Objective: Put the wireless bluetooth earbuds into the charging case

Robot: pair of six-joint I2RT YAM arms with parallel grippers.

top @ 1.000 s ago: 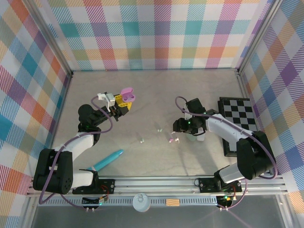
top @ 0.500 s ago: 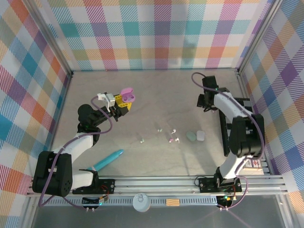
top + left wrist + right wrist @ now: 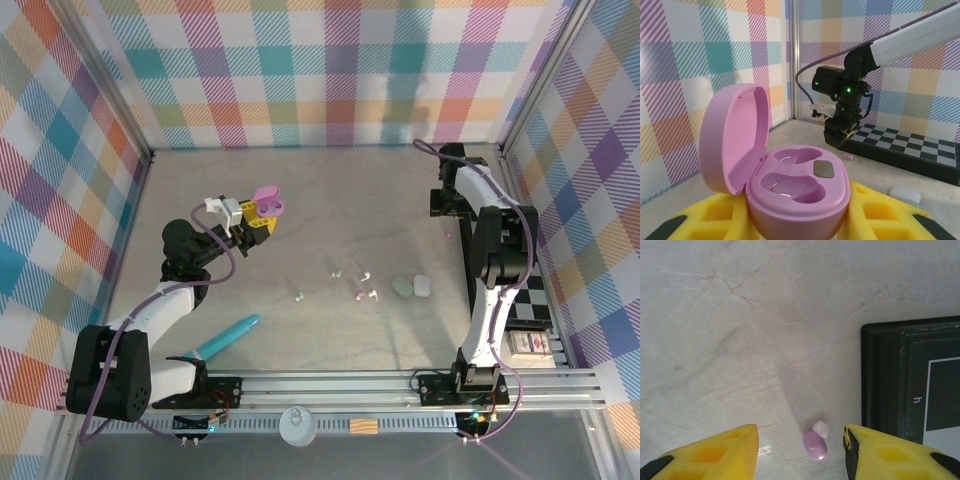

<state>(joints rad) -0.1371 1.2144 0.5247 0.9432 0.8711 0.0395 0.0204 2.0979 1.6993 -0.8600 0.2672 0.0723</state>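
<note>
My left gripper [image 3: 262, 212] is shut on an open purple charging case [image 3: 268, 198], held up at the left. In the left wrist view the case [image 3: 797, 186] sits between the yellow fingers [image 3: 880, 212], lid back and both wells empty. My right gripper [image 3: 449, 212] hangs at the far right, beside the checkerboard's left edge. It [image 3: 801, 439] stands open, with a purple earbud [image 3: 815, 444] lying on the table between its fingers, touching neither. Several more earbuds [image 3: 365, 272] lie scattered mid-table.
A black checkerboard [image 3: 536, 296] lies along the right wall, its edge [image 3: 880, 380] close beside the right fingers. A mint case [image 3: 402, 287] and a white case [image 3: 422, 286] lie shut mid-right. A turquoise stick [image 3: 225, 338] lies near the left arm's base. Checked walls enclose the table.
The right arm has swung from the cases at mid-table to the far right beside the checkerboard, over the purple earbud. The left arm and its case have not moved.
</note>
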